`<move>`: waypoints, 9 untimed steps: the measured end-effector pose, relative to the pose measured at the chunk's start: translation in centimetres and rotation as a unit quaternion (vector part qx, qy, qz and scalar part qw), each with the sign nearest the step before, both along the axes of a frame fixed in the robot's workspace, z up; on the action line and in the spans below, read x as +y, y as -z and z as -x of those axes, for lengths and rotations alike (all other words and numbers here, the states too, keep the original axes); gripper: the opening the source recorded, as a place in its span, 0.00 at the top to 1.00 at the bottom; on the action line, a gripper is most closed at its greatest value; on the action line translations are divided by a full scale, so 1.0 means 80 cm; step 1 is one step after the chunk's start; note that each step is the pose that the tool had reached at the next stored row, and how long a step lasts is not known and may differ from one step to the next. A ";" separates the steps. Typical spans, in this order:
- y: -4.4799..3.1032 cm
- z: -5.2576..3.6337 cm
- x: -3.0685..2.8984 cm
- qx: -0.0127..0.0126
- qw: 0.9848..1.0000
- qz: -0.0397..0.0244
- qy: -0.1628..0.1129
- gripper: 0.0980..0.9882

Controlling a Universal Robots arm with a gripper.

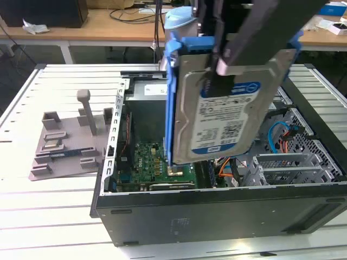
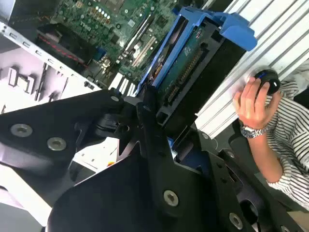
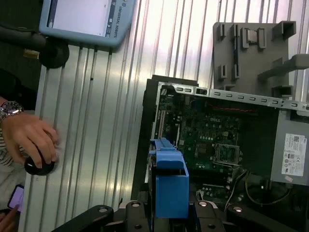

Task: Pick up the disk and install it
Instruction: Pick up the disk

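Disk: I have the disk (image 1: pixel 227 114) in the air, stood on edge with its label face toward the exterior camera and blue rails along its sides. It touches nothing below.
Gripper: the gripper (image 1: pixel 238 49) comes down from above. One dark finger (image 1: pixel 255 38) lies across the label face, and the jaws are clamped on the disk.
Below disk: the open computer case (image 1: pixel 217 214). The disk's lower edge hangs over the motherboard (image 1: pixel 146 160), near the middle of the case.
Drive cage: the grey drive cage (image 1: pixel 293 162) is inside the case toward the exterior view's right. The disk is apart from it.
Done: pickup, as I judge it. The disk is lifted and carried over the case.
Left: the install. The disk is not seated in any bay yet.
Stand: the grey stand (image 1: pixel 65 141) sits on the slatted table (image 1: pixel 49 216), just beside the case wall on the exterior view's left.
Case place: toward the table's near edge in the exterior view.
Person: a hand (image 2: pixel 253 104) rests on a mouse (image 2: pixel 268 79) on the table, well apart from the case.
Pendant: a teach pendant (image 3: pixel 84 19) lies on the table in the first wrist view.
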State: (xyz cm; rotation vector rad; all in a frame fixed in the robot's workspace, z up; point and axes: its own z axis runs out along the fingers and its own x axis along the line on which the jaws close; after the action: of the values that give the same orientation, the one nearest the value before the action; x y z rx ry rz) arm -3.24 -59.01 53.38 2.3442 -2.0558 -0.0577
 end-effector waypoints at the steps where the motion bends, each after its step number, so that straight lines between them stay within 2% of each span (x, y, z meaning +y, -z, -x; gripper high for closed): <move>1: 0.0002 -0.008 0.0000 0.000 1.000 0.000 0.000 0.70; 9: 0.0021 -0.043 0.0000 0.000 1.000 0.000 0.000 0.70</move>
State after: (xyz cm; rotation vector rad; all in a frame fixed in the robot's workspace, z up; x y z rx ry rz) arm 0.16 -59.01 53.21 2.3442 -2.0557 -0.0576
